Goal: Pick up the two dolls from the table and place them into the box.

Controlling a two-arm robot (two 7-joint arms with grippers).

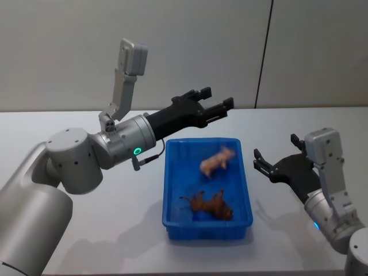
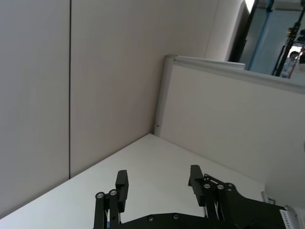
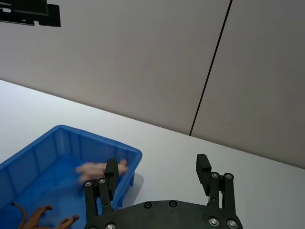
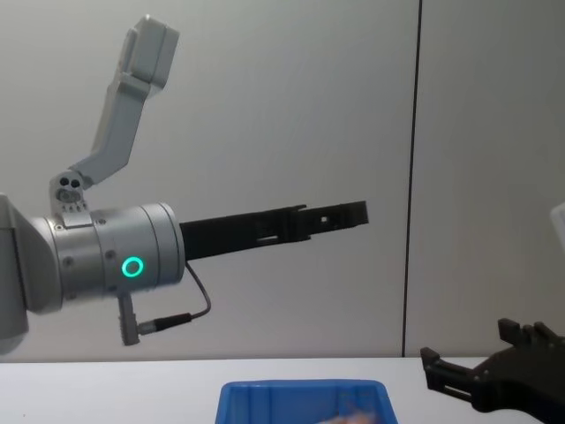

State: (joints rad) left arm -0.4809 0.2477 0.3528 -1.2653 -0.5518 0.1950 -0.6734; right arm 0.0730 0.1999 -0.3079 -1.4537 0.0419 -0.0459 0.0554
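Both dolls sit inside the box (image 1: 172, 190), so by my read the placing step is finished and only pulling the arms back to rest remains; nothing on the table (image 1: 287, 123) around the bin is left to grab. The next move calls for drawing the left arm back without clipping the rim.

Nearest, at about 3 o'clock in the head view: the right gripper (image 1: 277, 165) sits low beside the box's right wall, apart from it, fingers spread wide, empty.

Brown doll (image 1: 211, 204), at the near end of the bin, lies flat on the floor. Its long axis runs roughly 10-to-4 o'clock; I cannot tell which end is the head. In the right wrist view only its thin legs (image 3: 42, 215) show.

Pink doll (image 1: 217, 161), at the far end of the bin, is well apart from the brown one. It looks like a small four-legged figure, long axis about 8-to-2 o'clock, with what I take as the head toward 2 o'clock, at the far right corner.

Farthest: the left gripper (image 1: 214, 104) hangs high above the bin's far edge, pointing toward 2 o'clock, jaws wide apart, nothing between them.
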